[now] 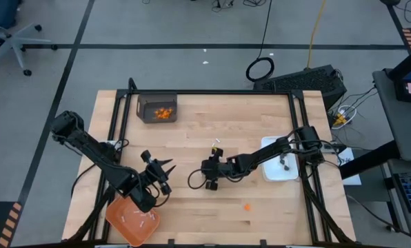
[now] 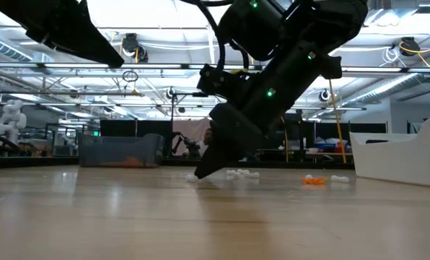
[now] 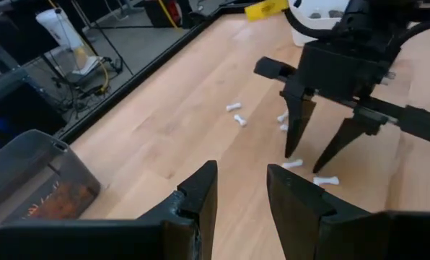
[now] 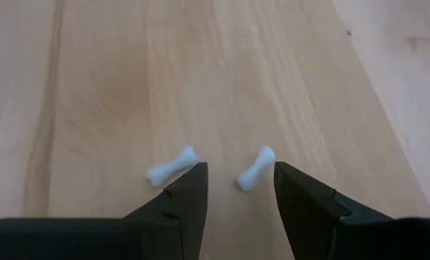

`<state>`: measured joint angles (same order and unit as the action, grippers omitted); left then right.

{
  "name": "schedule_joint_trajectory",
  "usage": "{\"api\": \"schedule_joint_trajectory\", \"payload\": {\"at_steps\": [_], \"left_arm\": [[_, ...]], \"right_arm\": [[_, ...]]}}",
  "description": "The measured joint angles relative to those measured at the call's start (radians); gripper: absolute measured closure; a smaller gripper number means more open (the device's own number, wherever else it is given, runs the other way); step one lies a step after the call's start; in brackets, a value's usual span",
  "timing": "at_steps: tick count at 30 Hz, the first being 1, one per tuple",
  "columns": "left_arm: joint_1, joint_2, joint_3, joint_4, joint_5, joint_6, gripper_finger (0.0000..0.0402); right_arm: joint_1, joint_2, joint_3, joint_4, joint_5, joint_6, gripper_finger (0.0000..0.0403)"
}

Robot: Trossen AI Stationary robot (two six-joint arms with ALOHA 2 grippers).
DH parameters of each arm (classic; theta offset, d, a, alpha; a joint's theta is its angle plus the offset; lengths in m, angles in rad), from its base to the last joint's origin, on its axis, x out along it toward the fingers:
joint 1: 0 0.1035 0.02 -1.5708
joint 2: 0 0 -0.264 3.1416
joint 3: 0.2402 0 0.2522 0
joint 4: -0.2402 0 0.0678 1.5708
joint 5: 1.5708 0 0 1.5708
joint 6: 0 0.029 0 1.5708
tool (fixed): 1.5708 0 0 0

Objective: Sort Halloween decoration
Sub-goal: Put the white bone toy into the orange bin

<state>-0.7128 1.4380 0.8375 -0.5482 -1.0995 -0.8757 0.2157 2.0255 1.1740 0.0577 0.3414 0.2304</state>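
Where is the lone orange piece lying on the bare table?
In the high view the orange piece lies alone near the table's front edge, right of centre, between the right hand and the white dish.

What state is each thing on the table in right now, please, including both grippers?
Left gripper: open, empty, raised above the orange tray.
Right gripper: open, tips lowered around a white bone.
Second white bone: lying flat, just outside the fingers.
Orange tray: holds white pieces.
Grey bin: holds orange bits.
White dish: contents cannot be told.
Orange bit: loose on the table.
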Motion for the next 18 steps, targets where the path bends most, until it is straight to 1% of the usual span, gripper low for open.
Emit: {"api": "schedule_joint_trajectory", "payload": {"at_steps": [7, 10, 13, 18], "left_arm": [[-0.001, 0.0, 0.0, 0.0, 0.03, -0.001, 0.0281], [-0.001, 0.0, 0.0, 0.0, 0.038, -0.001, 0.0281], [-0.001, 0.0, 0.0, 0.0, 0.039, -0.001, 0.0281], [-0.001, 0.0, 0.0, 0.002, 0.041, -0.005, 0.0281]], "right_arm": [[0.017, -0.016, 0.015, -0.009, -0.009, -0.007, 0.0259], [0.043, -0.016, 0.023, -0.002, -0.059, -0.028, 0.0259], [0.068, -0.012, 0.024, 0.007, -0.129, -0.087, 0.0259], [0.074, 0.015, 0.024, 0.011, -0.116, -0.021, 0.0259]]}}
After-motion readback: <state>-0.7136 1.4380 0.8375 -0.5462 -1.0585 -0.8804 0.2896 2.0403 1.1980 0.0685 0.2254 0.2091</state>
